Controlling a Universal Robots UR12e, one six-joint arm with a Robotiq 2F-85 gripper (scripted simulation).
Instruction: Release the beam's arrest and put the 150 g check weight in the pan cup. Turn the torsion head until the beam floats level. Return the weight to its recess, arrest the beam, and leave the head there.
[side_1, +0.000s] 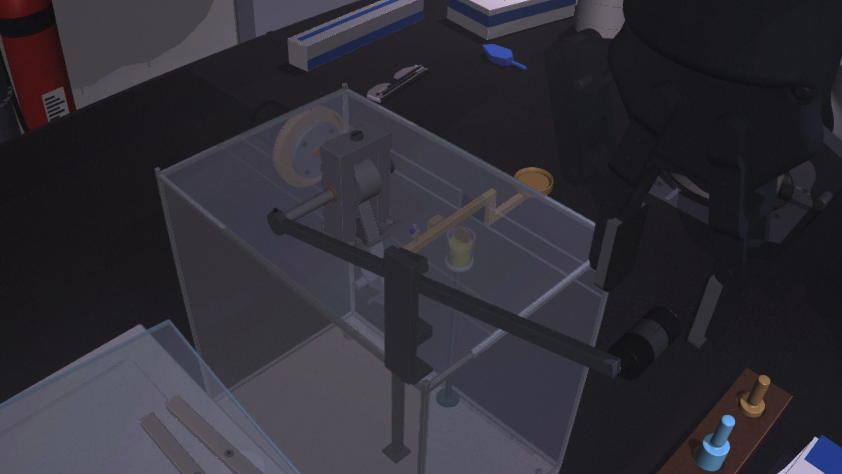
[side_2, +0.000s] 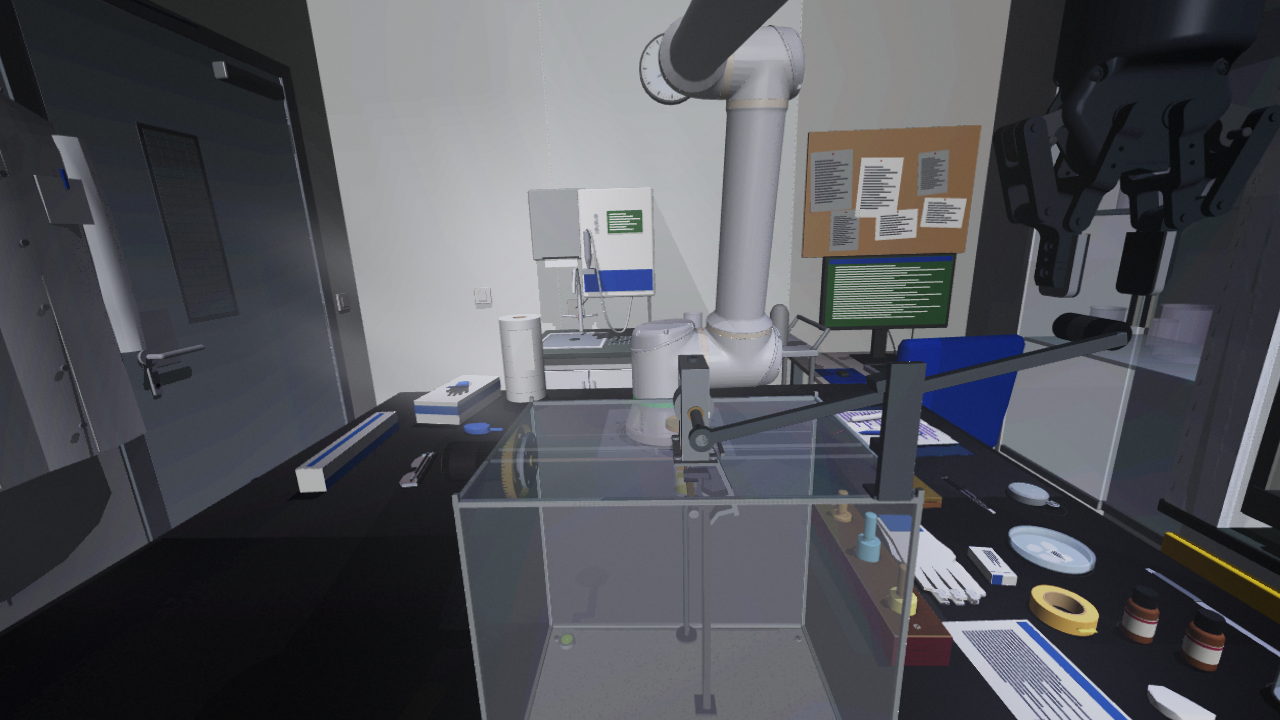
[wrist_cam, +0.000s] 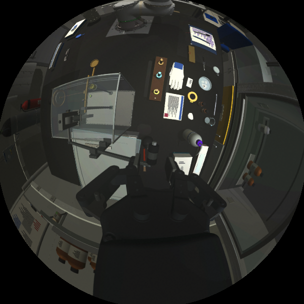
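My gripper (side_1: 654, 282) (side_2: 1096, 269) (wrist_cam: 153, 164) hangs above the black knob (side_1: 645, 341) (side_2: 1079, 324) (wrist_cam: 153, 150) at the raised end of the long arrest lever (side_1: 448, 291) (side_2: 904, 385), to the right of the glass balance case (side_1: 377, 282) (side_2: 680, 555). Inside the case a clear cup stands by the tan beam (side_1: 465, 221), with something yellow in it. The brass dial of the torsion head (side_1: 306, 147) sits at the case's far left end. A brown weight block (side_1: 736, 424) (side_2: 882, 573) (wrist_cam: 157, 78) holds a blue and a brass weight. The gripper is open and empty.
Behind the case lie a blue-striped bar (side_1: 353, 32), a box (side_1: 509, 15) and a blue scoop (side_1: 501, 55), and the beam's brass pan cup juts out there. A glass panel (side_1: 106, 406) lies at the near left. Gloves, tape, bottles and papers (side_2: 1029, 573) crowd the bench to the right.
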